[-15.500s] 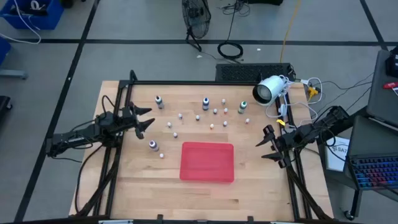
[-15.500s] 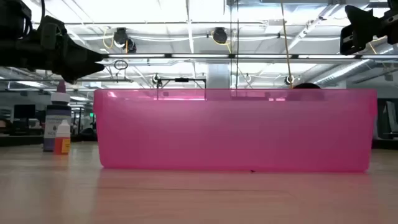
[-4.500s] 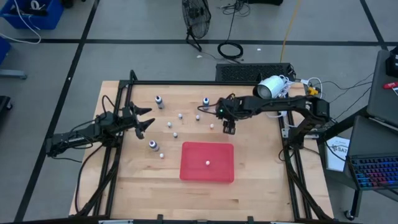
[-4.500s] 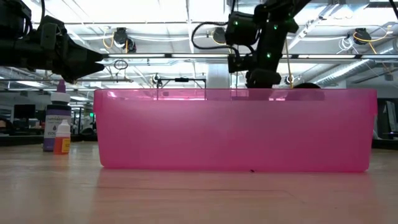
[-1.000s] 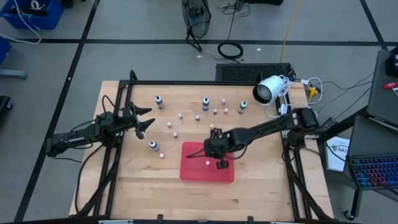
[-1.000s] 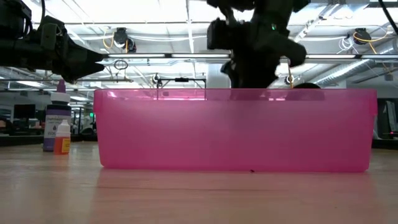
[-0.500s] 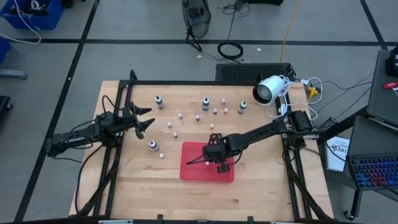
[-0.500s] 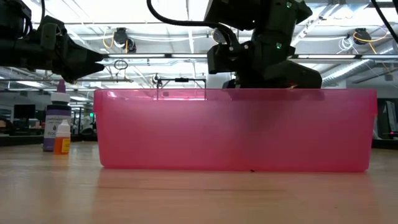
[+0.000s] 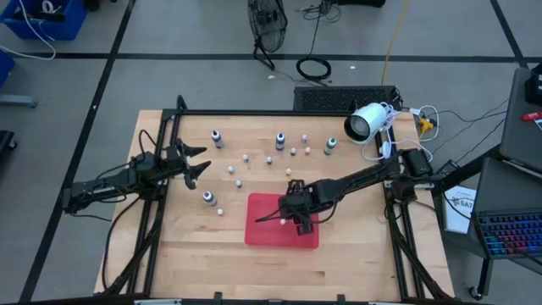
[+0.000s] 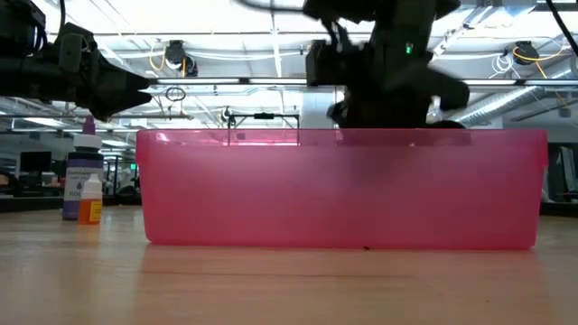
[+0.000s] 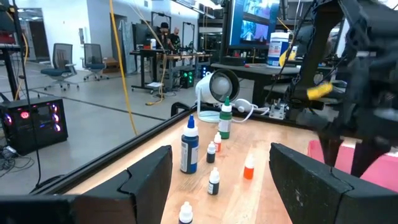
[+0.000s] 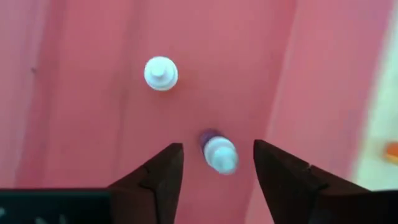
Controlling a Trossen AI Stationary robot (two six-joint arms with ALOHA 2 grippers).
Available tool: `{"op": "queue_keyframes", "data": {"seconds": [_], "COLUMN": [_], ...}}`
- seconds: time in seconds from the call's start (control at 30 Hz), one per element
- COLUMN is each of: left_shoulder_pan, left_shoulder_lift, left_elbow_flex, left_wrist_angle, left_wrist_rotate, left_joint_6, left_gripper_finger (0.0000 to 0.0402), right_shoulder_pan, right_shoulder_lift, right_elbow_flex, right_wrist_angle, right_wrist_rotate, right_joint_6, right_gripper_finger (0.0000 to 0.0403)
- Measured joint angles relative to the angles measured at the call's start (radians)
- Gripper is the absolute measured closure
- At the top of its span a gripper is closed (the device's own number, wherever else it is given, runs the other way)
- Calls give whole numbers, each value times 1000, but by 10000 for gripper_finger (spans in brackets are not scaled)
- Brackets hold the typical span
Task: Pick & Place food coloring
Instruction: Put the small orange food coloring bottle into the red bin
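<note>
My right gripper hangs open over the red tray, pointing steeply down. Below the gap between its fingers is a small purple food coloring bottle with a white cap, touching neither finger. A second small capped bottle stands on the tray floor beside it. More food coloring bottles stand on the wood beyond the tray: dark ones and small whitish ones. My left gripper waits open at the table's left side.
The tray's pink wall fills the low view, with two bottles to its left. A white camera and cables sit at the table's far right corner. A black frame rail runs along the far edge.
My right gripper has moved in from the table's right side to over the red tray, lower down and turned to point steeply down. In the low view its dark outline has moved from the top right corner to above the middle of the tray's wall.
</note>
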Motion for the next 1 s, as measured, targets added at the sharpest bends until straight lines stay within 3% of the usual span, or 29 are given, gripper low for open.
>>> {"op": "queue_keyframes", "data": {"seconds": [0.1,0.27,0.33,0.43,0.53,0.77,0.9,1.0], "left_shoulder_pan": [0,0,0,0,0,0,0,0], "left_shoulder_lift": [0,0,0,0,0,0,0,0], "left_elbow_flex": [0,0,0,0,0,0,0,0], "left_wrist_angle": [0,0,1,1,1,1,1,1], "left_wrist_rotate": [0,0,0,0,0,0,0,0], "left_joint_6": [0,0,0,0,0,0,0,0], "left_gripper_finger": [133,133,133,133,133,133,133,133], "right_shoulder_pan": [-6,-44,-93,-197,-296,-504,-644,-712], "right_shoulder_lift": [-74,-221,-276,-316,-295,-111,3,68], "right_elbow_flex": [0,0,1,36,172,527,564,532], "right_wrist_angle": [-4,-23,-26,-65,-166,-325,-445,-468], "right_wrist_rotate": [53,306,337,307,292,254,134,106], "right_joint_6": [-15,-45,-55,-56,-109,-234,-217,-211], "right_gripper_finger": [215,215,214,214,214,220,226,224]}}
